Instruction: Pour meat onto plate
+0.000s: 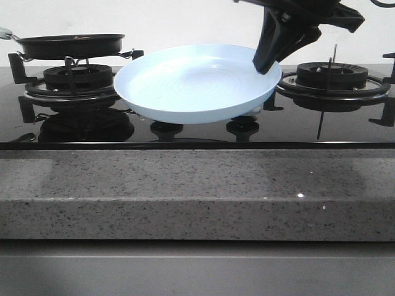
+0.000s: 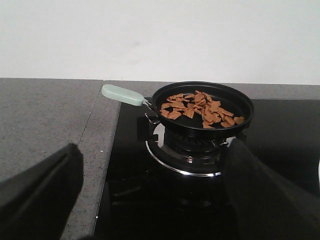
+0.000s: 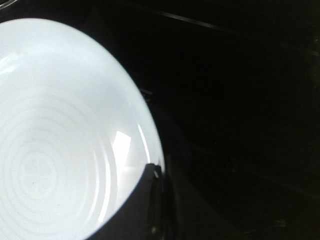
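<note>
1. Nearest the camera is the speckled grey table (image 1: 197, 185) edge, with the glossy black hob (image 1: 197, 132) set into it just behind.
2. The plate (image 1: 196, 83), pale blue and still bare, hangs tilted above the middle of the hob. The right gripper (image 1: 266, 60) has its jaws pinched on the plate's right rim, the arm reaching down from above.
3. Risk here: an edge-only pinch on a smooth rim could let the plate swivel or slip once weight lands on it, spilling pieces onto the hob.
4. Farther back on the left burner (image 2: 187, 150) sits the frying pan (image 2: 202, 107), holding all the meat (image 2: 200, 107); its pale handle (image 2: 122, 94) points away from the plate.
5. The left gripper (image 2: 150, 200) hovers short of the pan, jaws spread wide and empty. A poor hold on that slim handle might let the pan roll during tipping.
</note>
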